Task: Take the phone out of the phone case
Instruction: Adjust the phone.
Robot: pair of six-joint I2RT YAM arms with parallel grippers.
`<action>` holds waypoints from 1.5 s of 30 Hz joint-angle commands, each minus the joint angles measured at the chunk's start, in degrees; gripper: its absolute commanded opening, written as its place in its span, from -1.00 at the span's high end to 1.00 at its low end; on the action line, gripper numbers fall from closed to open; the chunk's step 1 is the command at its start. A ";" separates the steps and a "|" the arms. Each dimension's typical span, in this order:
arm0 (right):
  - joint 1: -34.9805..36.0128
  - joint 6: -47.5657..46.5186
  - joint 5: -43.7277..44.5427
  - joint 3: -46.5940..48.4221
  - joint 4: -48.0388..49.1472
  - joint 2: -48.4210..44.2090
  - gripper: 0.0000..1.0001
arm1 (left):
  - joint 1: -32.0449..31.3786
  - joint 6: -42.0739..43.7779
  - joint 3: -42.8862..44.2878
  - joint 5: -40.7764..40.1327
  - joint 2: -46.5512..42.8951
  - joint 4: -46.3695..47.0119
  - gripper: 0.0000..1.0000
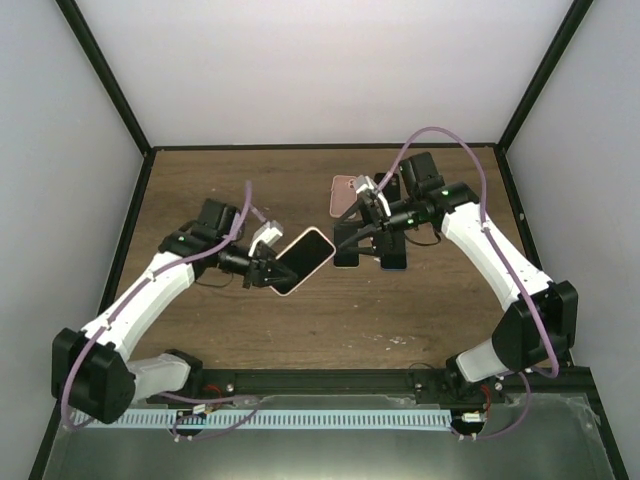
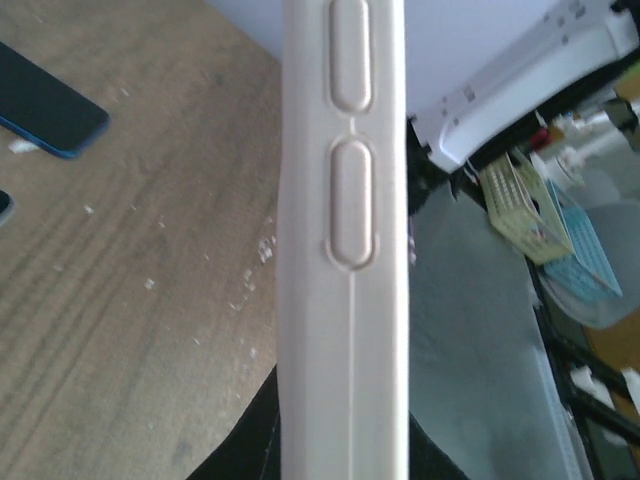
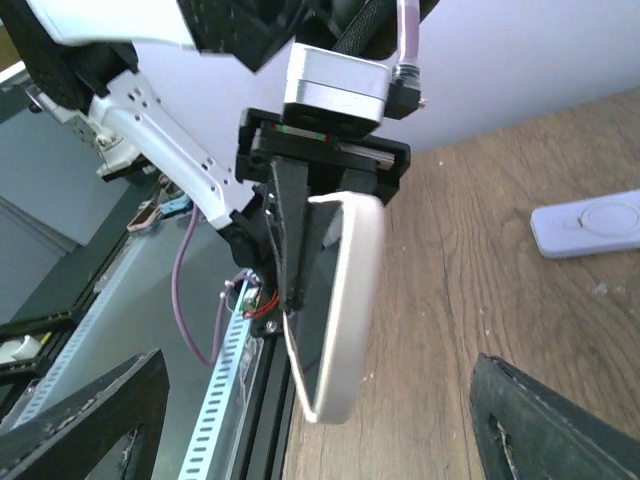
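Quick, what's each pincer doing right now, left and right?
Left pincer: shut on the phone case.
Right pincer: open, holding nothing.

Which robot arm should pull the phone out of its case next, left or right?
Right. The left gripper is shut on the phone case, so it is busy holding. The right gripper is open, empty and faces the phone, so it can probably push it out.
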 commanded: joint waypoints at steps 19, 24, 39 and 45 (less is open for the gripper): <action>3.54 57.47 -5.22 -1.40 54.04 3.00 -0.55 | 4.21 -57.26 -10.54 -1.24 -5.44 69.54 1.00; 3.92 69.33 -3.04 -1.30 61.92 5.49 -0.28 | 4.21 -59.66 -11.21 -2.47 -4.98 72.15 1.00; 5.27 80.27 -2.22 -1.05 72.45 9.29 0.37 | 4.21 -61.23 -13.67 -2.67 -5.20 74.99 1.00; 5.98 80.06 -2.35 -0.76 72.09 9.88 0.53 | 3.76 -60.64 -13.64 -2.36 -4.72 74.48 1.00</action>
